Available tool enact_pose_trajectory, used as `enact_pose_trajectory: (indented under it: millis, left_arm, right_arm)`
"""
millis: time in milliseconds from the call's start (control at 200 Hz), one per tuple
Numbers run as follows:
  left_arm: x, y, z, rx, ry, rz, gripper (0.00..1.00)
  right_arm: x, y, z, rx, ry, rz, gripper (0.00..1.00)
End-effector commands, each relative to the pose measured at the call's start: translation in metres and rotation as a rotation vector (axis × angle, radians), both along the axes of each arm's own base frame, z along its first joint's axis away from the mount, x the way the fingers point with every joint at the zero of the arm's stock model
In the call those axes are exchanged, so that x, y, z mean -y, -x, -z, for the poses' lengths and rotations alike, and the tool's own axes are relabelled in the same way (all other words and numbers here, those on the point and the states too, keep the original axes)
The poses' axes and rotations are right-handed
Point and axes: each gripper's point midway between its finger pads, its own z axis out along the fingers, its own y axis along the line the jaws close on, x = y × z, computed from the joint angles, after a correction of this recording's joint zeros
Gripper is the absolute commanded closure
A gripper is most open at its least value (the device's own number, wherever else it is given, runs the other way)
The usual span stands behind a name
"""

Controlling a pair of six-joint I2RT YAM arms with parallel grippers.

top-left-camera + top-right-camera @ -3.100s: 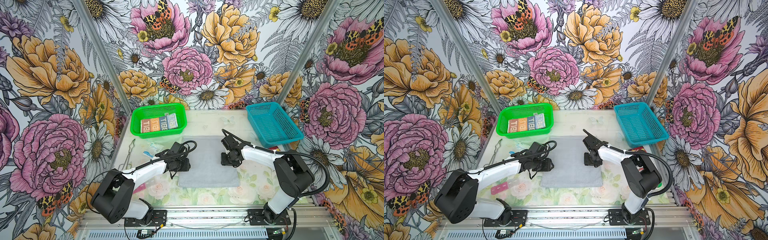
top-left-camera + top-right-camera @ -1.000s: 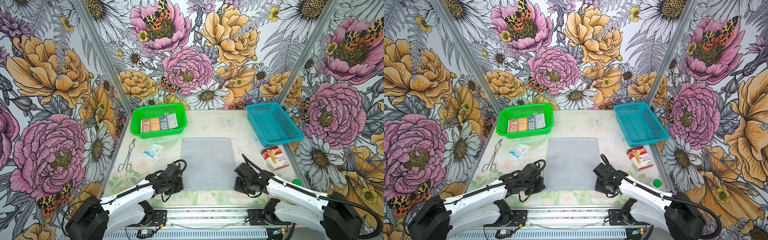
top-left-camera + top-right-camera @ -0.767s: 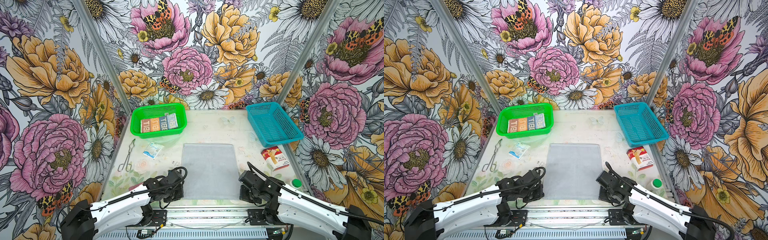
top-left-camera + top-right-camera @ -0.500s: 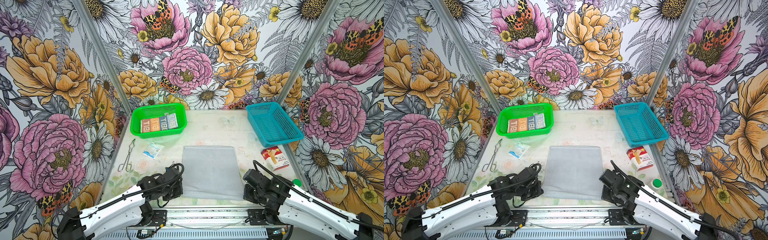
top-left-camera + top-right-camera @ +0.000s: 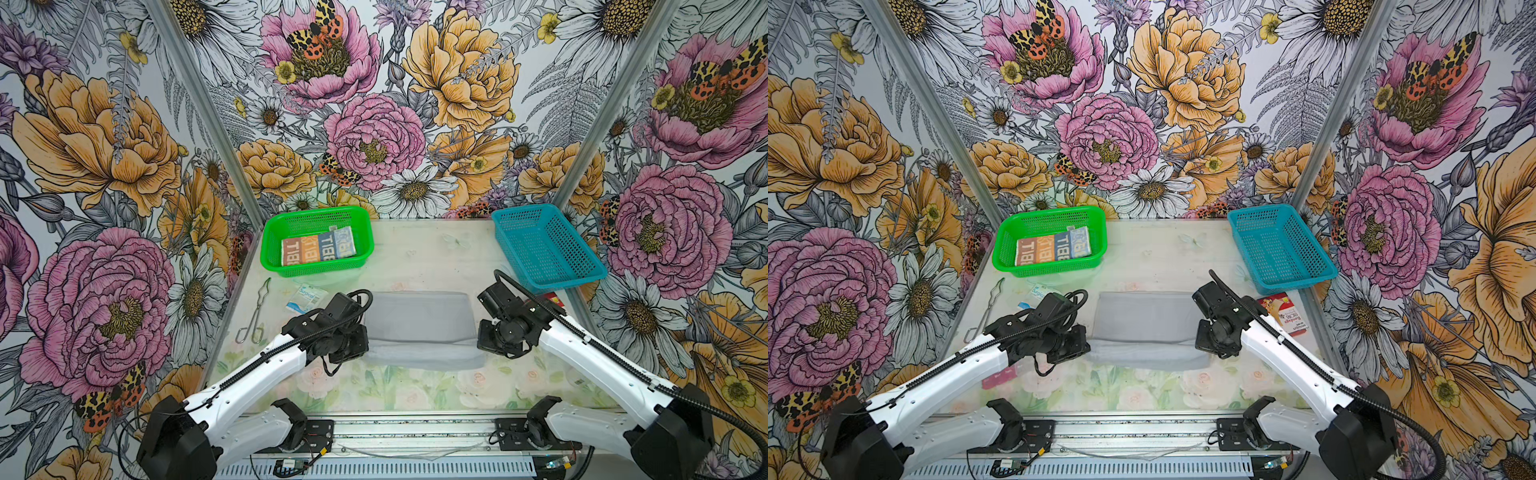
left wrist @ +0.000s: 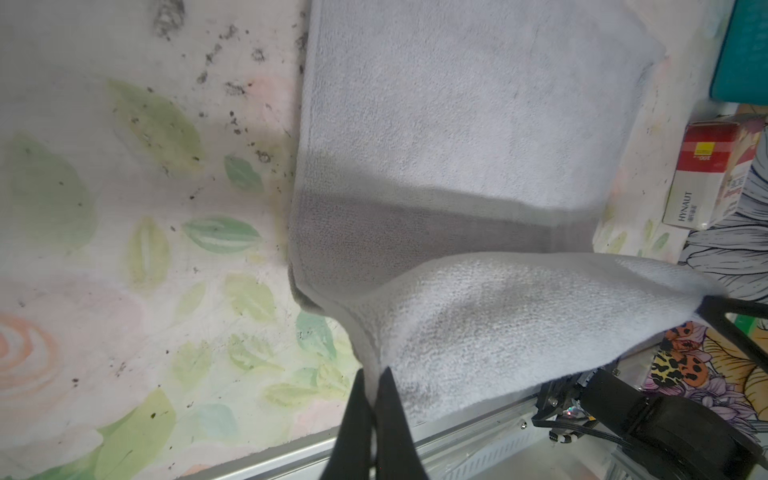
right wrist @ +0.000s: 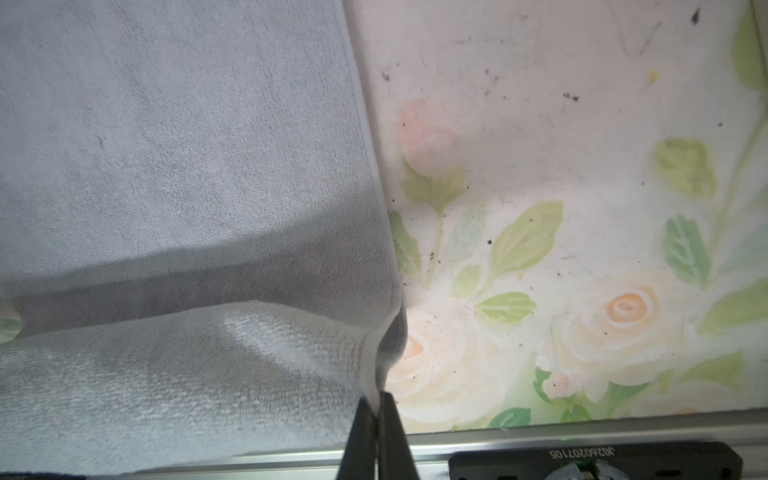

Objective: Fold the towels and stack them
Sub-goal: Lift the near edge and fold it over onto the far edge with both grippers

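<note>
A plain light grey towel (image 5: 419, 322) (image 5: 1144, 320) lies in the middle of the table in both top views. Its near edge is lifted and curled back over the rest. My left gripper (image 5: 362, 345) (image 5: 1086, 345) pinches the near left corner, and my right gripper (image 5: 483, 340) (image 5: 1200, 337) pinches the near right corner. The left wrist view shows the left gripper (image 6: 376, 380) shut on the grey towel (image 6: 478, 124). The right gripper (image 7: 377, 401) is likewise shut on the grey towel (image 7: 166, 145). A folded towel with white letters (image 5: 318, 251) (image 5: 1052, 249) lies in the green basket (image 5: 316, 212).
A blue basket (image 5: 544, 249) stands at the back right. Metal tongs (image 5: 255, 316) and a white-blue sachet (image 5: 305, 296) lie on the left. A red-white carton (image 5: 1285, 318) (image 6: 702, 174) lies right of the towel. A pink card (image 5: 1003, 376) lies under the left arm.
Both grippers have risen from the table's front edge and moved away from it, carrying the grey towel's near corners. The near part now curls over the flat part.
</note>
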Motion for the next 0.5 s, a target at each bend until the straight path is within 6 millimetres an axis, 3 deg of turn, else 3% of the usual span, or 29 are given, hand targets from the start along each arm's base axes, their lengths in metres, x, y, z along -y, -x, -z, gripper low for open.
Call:
enact_pose_trajectory:
  millis: [0, 215, 495]
  left_arm:
    - [0.006, -0.020, -0.008, 0.048, 0.016, 0.056, 1.00]
    - [0.003, -0.063, -0.009, 0.084, 0.014, 0.045, 1.00]
    - [0.006, -0.118, -0.008, 0.113, 0.006, 0.061, 1.00]
  right_arm:
    - [-0.003, -0.035, -0.013, 0.087, 0.000, -0.066, 1.00]
    - [-0.008, -0.086, -0.011, 0.108, -0.030, -0.083, 1.00]
    - [-0.004, -0.125, -0.001, 0.097, -0.028, -0.095, 1.00]
